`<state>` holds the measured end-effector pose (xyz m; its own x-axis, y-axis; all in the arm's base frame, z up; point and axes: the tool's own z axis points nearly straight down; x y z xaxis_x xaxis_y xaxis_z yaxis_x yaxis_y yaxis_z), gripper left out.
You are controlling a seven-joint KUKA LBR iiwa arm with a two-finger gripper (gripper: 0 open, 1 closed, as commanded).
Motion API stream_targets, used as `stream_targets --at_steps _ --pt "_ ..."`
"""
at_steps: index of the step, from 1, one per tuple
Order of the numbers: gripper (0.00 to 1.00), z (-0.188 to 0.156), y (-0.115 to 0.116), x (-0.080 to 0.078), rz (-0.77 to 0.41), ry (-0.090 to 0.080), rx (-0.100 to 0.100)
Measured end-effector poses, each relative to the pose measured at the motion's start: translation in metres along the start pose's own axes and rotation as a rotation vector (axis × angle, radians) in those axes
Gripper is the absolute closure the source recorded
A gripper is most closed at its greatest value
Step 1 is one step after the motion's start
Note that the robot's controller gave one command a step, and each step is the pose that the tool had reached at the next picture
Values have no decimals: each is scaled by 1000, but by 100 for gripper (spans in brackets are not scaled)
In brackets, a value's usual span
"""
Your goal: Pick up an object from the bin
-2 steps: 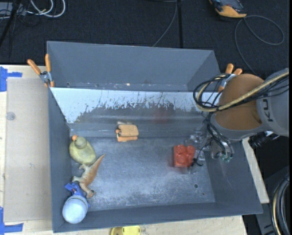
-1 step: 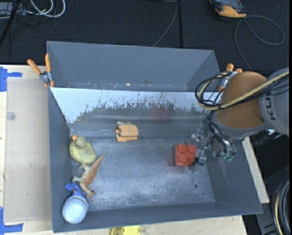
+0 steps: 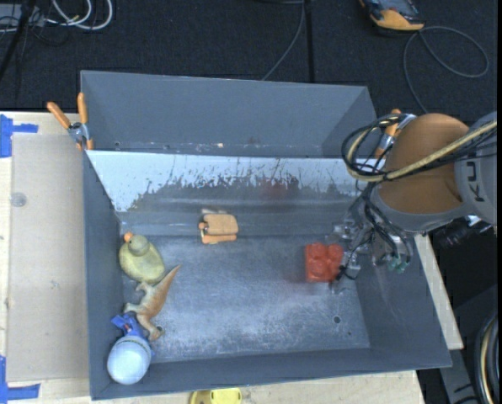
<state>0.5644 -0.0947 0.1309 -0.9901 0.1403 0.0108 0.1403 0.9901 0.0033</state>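
Note:
A small red block [image 3: 322, 262] lies on the bin floor at the right. My gripper [image 3: 345, 269] is low at the right side of the bin, right beside the red block's right edge, its dark fingertips touching or nearly touching it. Whether the block sits between the fingers I cannot tell.
An orange and tan toy [image 3: 218, 226] lies at the middle back of the floor. In the left front corner lie a yellow-green toy duck [image 3: 140, 259], a tan dinosaur figure [image 3: 154, 296] and a pale blue ball-shaped thing [image 3: 129, 359]. The arm with its orange cover hangs over the right wall.

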Motion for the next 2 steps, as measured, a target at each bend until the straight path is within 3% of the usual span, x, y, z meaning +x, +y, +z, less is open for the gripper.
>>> stream_targets --at_steps 2 --pt "100 -32 0 -3 0 -11 0"
